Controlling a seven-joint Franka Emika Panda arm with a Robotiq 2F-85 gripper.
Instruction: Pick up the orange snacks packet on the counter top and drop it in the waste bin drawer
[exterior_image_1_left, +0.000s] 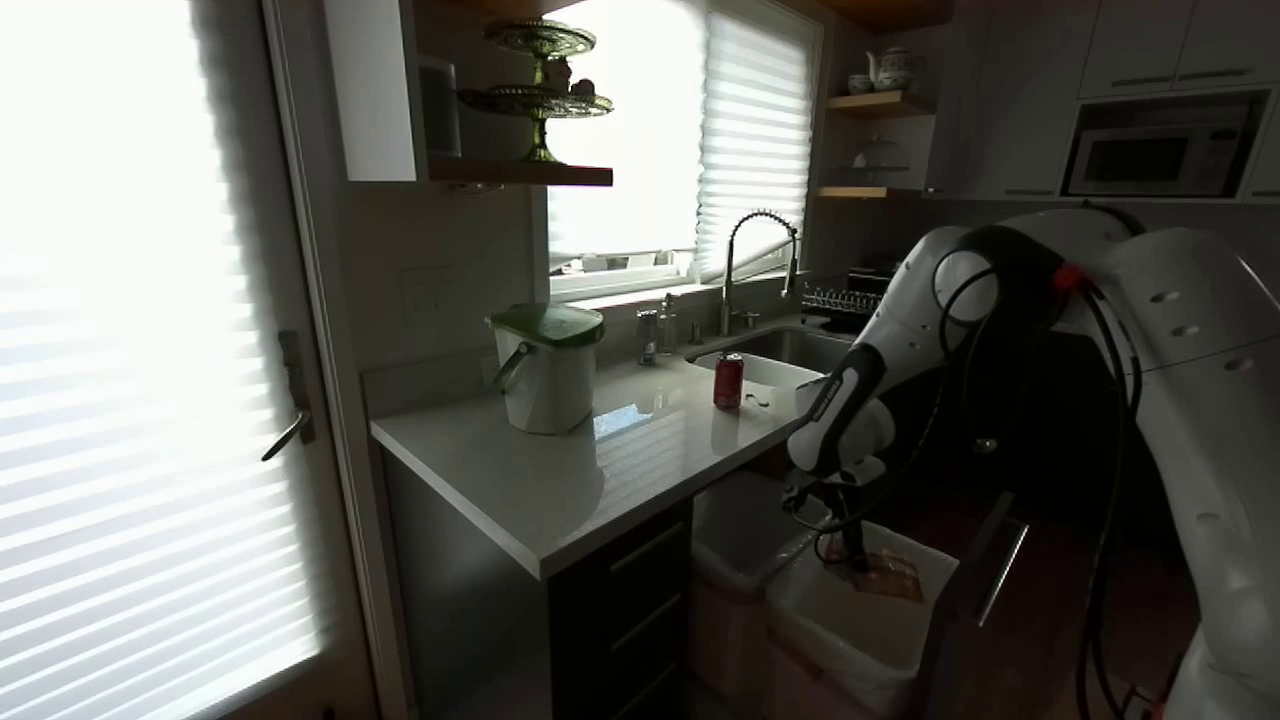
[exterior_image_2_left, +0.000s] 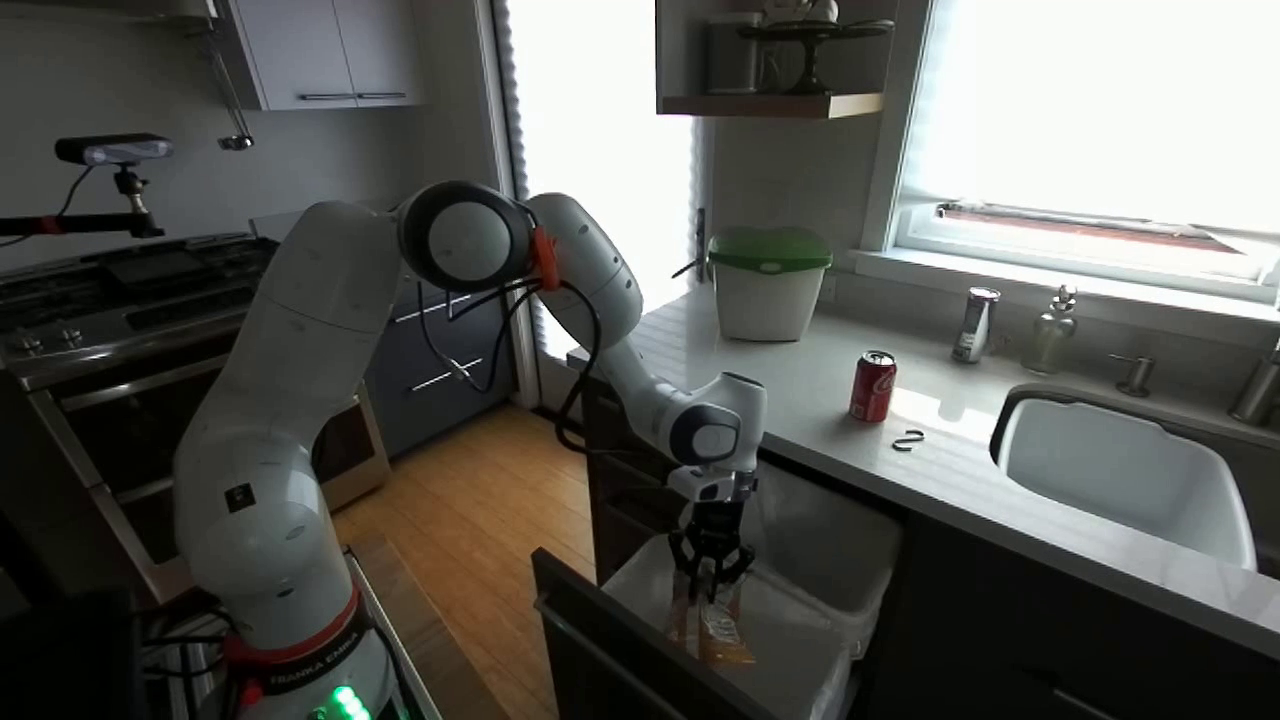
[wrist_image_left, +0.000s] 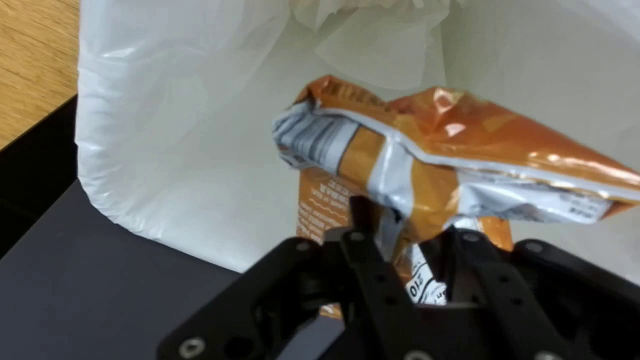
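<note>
The orange snacks packet hangs from my gripper inside the mouth of the white-lined waste bin in the pulled-out drawer. The packet, the gripper and the bin show the same way in an exterior view. In the wrist view the gripper is opening around the crumpled packet, with orange and silver foil still between the fingertips. The bin's white liner lies below. Part of the packet is hidden behind the fingers.
A second lined bin sits beside it, under the counter. The dark drawer front stands close to the gripper. On the counter are a red can, a metal S-hook and a green-lidded container.
</note>
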